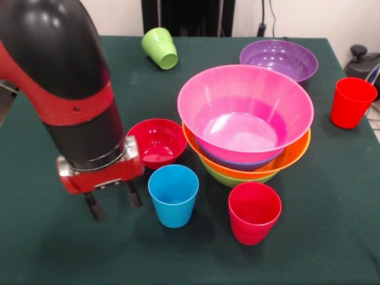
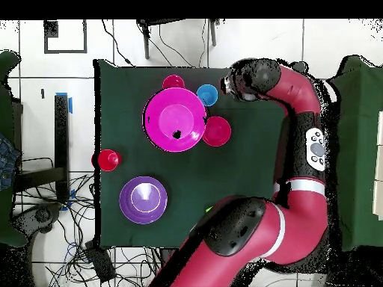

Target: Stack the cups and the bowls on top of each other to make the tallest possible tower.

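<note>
You see the red and black arm [image 1: 71,89] at the table's left side, its gripper [image 1: 113,202] hanging just left of the sky blue plastic tumbler [image 1: 173,195], jaws apart and empty. The tower [image 1: 246,119] of nested glossy bowls sits mid-table, wide pink bowl on top, then blue, orange and lime green rims. Behind the tower lies the purple bowl [image 1: 279,58]; touching the tower's left side, the small red bowl [image 1: 157,141]. In front of the tower stands a red tumbler [image 1: 254,212]; another [image 1: 351,102] stands far right. The lime green tumbler [image 1: 160,48] lies tipped behind.
</note>
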Available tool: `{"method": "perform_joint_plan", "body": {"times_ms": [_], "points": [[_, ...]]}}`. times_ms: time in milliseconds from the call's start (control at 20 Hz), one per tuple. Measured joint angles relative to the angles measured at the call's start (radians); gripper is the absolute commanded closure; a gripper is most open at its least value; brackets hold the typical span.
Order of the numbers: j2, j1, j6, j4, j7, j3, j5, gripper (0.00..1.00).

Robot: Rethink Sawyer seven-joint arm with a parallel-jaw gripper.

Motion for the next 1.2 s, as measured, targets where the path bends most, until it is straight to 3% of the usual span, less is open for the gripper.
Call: {"method": "perform_joint_plan", "body": {"times_ms": [300,1200], "points": [[-0.023,0.000,0.000,0.059,0.000,0.000,0.031,0.00],[-0.127,0.000,0.000,0.062,0.000,0.000,0.123,0.00]]}}
